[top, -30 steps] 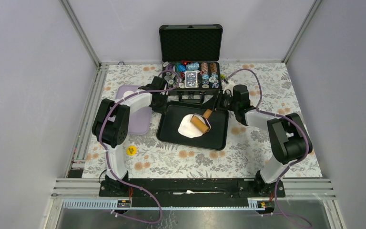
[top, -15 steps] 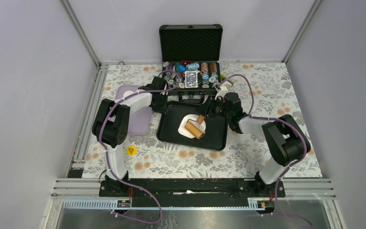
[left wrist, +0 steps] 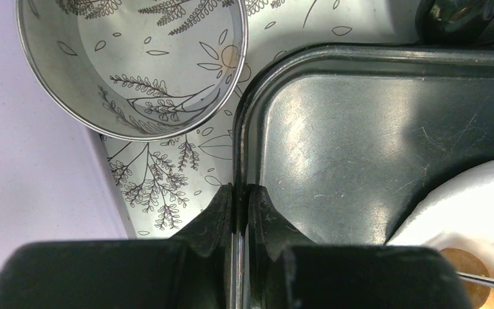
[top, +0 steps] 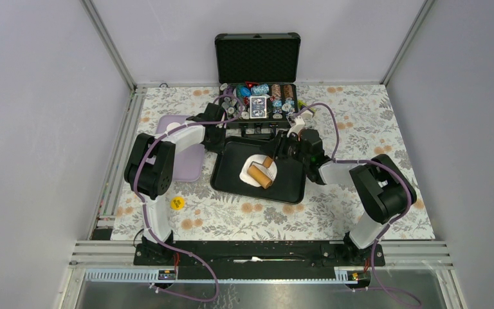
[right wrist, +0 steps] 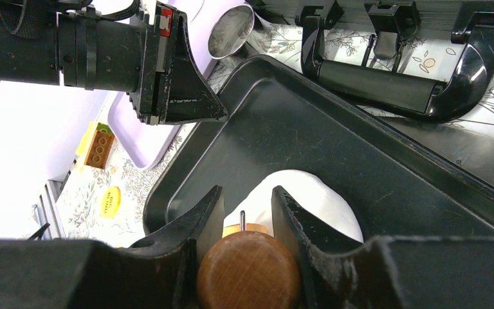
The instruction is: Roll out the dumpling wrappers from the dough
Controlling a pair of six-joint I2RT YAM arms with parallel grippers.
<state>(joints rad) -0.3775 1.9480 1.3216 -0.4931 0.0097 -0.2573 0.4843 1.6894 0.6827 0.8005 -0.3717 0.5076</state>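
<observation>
The dough (top: pixel 252 168) is a flat white sheet in the black tray (top: pixel 291 187); it also shows in the right wrist view (right wrist: pixel 309 199) and at the left wrist view's lower right (left wrist: pixel 469 206). A wooden rolling pin (top: pixel 260 174) lies on it. My right gripper (right wrist: pixel 247 199) is shut on the rolling pin's handle (right wrist: pixel 249 270). My left gripper (left wrist: pixel 240 190) is shut on the tray's rim (left wrist: pixel 241 148) at its far left corner. A steel ring cutter (left wrist: pixel 132 64) stands just left of the tray. A dumpling wrapper (top: pixel 174 125) lies on the lilac board.
An open black case (top: pixel 257 103) of chips and cards stands behind the tray; its handle (right wrist: pixel 386 84) is close to the tray's far edge. A lilac board (top: pixel 190 161) lies left of the tray. A yellow disc (top: pixel 177 203) lies on the floral cloth.
My right gripper has pushed the rolling pin leftward across the dough. The left gripper has stayed on the tray rim.
</observation>
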